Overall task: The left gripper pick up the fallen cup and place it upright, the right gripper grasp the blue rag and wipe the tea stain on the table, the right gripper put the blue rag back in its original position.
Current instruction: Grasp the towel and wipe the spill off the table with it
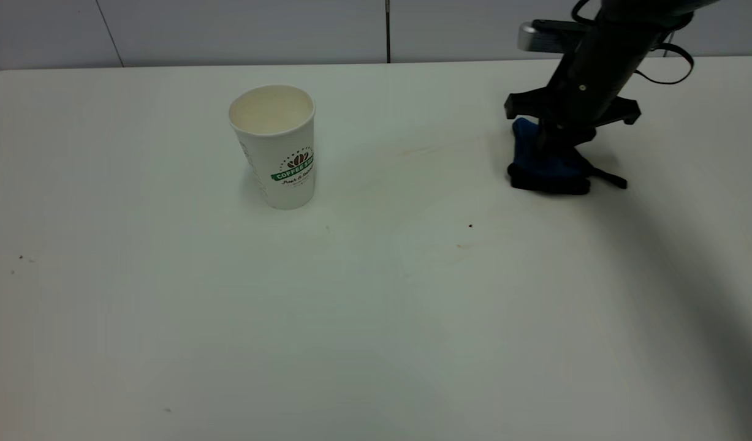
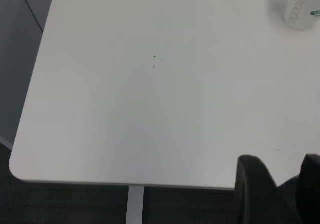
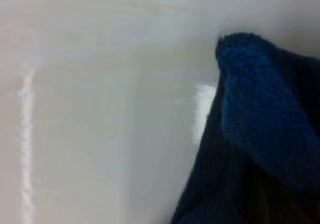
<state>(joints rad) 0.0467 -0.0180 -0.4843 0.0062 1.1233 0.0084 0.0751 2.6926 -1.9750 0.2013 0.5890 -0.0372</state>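
Note:
The cup point(image 1: 277, 147) stands upright on the table point(image 1: 167, 318), left of the middle; it also shows in the left wrist view point(image 2: 300, 9), far from my left gripper point(image 2: 281, 160). Only that gripper's black tips show, apart and empty, over the table's near edge. My right gripper point(image 1: 550, 144) is down at the back right, shut on the blue rag point(image 1: 544, 165), which rests bunched on the table with its strap trailing right. The rag fills one side of the right wrist view point(image 3: 260, 134). No round tea stain shows, only faint tan smears point(image 1: 425, 150).
A tiny dark speck point(image 1: 470, 226) and a faint tan mark point(image 1: 464, 246) lie near the middle. A grey wall runs behind the table's far edge. The left wrist view shows the table's rounded corner point(image 2: 15, 166) and dark floor below.

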